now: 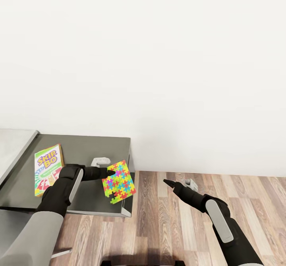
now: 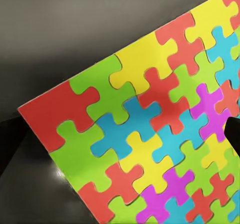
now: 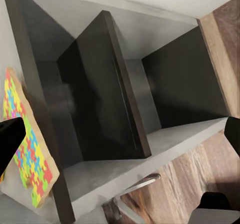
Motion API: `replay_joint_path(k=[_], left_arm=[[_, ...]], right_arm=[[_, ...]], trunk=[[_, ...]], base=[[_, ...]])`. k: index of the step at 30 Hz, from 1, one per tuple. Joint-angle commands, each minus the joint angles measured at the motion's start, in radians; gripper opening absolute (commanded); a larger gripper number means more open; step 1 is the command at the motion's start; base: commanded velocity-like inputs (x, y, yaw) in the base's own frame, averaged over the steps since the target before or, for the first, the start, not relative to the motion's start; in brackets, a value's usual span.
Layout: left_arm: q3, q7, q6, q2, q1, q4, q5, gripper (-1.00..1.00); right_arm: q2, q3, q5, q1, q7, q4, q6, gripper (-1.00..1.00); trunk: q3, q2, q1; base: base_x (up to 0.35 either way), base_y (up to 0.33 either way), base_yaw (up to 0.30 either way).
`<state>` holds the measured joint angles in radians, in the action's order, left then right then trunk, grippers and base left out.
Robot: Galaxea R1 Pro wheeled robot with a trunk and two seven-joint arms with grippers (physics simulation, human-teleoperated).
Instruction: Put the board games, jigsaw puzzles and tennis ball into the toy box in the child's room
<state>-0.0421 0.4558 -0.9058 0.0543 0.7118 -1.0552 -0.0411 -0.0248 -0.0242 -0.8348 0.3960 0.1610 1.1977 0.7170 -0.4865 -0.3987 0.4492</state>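
Observation:
A jigsaw puzzle (image 1: 118, 182), a yellow slab with many-coloured interlocking pieces, hangs tilted over the right edge of the table's dark grey corner section (image 1: 85, 147). My left gripper (image 1: 109, 172) is open over the puzzle's left part. Close up, the puzzle (image 2: 145, 134) slants in front of the dark tabletop. A board game (image 1: 48, 168), pale with green edges and marked Skip-Bo, lies flat on the table left of my left arm. My right gripper (image 1: 167, 182) hovers open and holding nothing over the floor right of the table, its fingers (image 3: 10, 141) spread apart. The toy box and tennis ball are out of view.
The table's light grey top (image 1: 14, 147) continues to the left. Under the table's end are dark open shelf compartments (image 3: 110, 93), with the puzzle (image 3: 25, 144) beside them. Wooden floor (image 1: 174, 226) spreads to the right, and a white wall (image 1: 159, 59) stands behind.

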Motion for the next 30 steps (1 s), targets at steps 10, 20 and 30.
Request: replay_joint_path(k=[10, 20, 30], left_arm=[[-0.004, 0.008, -0.01, 0.001, 0.0, 0.015, 0.013, 1.0], [-0.018, 0.028, -0.014, 0.037, 0.0, -0.007, 0.029, 1.0], [-0.129, 0.272, -0.067, 0.107, 0.0, -0.077, 0.084, 1.0]], right_arm=[[0.002, -0.002, 0.0, 0.001, 0.005, 0.0, 0.007, 1.0], [0.003, 0.038, 0.0, 0.001, 0.005, 0.001, 0.008, 1.0], [0.003, 0.071, 0.0, 0.001, 0.005, 0.004, 0.007, 1.0]], trunk=[[-0.002, -0.001, 0.001], [-0.002, -0.001, 0.001], [-0.002, -0.001, 0.001]], base=[[0.0, -0.008, 0.0], [0.0, 0.0, 0.0], [0.0, 0.0, 0.0]])
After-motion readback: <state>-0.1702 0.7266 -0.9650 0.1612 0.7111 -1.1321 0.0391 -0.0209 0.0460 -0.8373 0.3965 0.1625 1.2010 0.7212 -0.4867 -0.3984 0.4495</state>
